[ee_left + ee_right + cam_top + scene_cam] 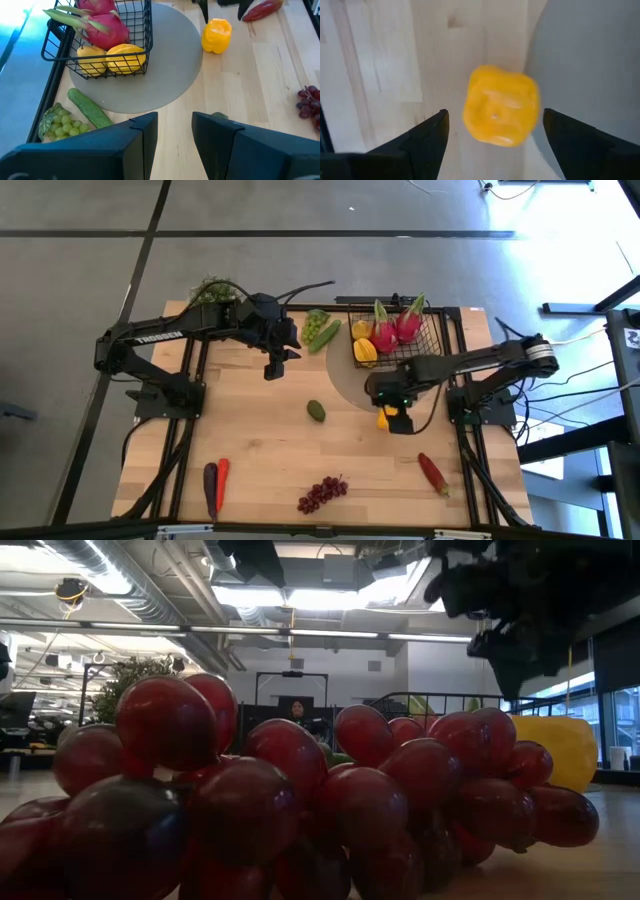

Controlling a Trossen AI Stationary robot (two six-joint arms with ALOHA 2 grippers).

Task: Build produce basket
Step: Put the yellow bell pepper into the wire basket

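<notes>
Basket loaded with dragon fruits, a star fruit and a lemon; yellow pepper not yet gripped.

Basket is seated on a grey mat at 1 o'clock of the table. Right gripper is spread wide over the pepper at the mat's 6 o'clock edge, no contact seen. Left gripper is held part-open, empty, at 11 o'clock. Cucumber and green grapes lie beside the mat; avocado at centre; purple grapes at 6 o'clock.

Open-plan office or lab: exposed silver ceiling ducts, long fluorescent strip lights, grey concrete floor, black metal-framed wooden workbench.
</notes>
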